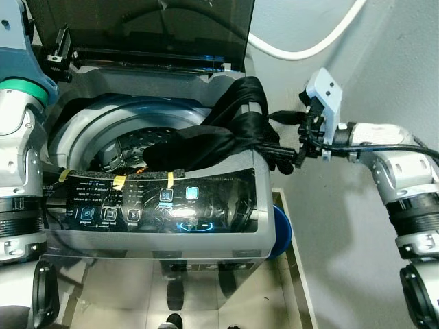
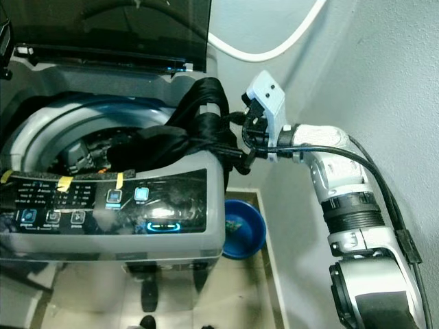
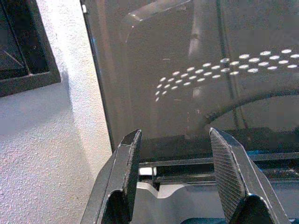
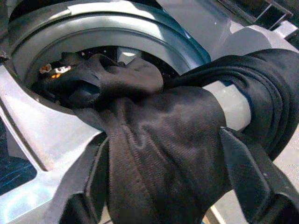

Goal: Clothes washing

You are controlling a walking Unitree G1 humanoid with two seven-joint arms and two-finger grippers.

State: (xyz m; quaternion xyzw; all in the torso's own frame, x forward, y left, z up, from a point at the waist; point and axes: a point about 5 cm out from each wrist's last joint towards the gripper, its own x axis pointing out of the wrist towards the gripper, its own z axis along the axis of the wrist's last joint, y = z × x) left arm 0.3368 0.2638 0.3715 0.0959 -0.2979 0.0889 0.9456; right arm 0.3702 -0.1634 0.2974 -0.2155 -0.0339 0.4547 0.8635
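Observation:
A grey top-loading washing machine stands with its dark lid raised. A black garment lies over the drum's right rim, one end down in the drum and a loop hanging off the machine's right edge. My right gripper reaches in from the right, open, with one finger on each side of the garment's bunched loop. My left gripper is up at the back left beside the lid, open and empty, facing the lid's dark glass.
A blue basin sits on the floor in the gap between the machine and the right wall. A white hose curves along the wall behind. The lit control panel with yellow tape strips faces me.

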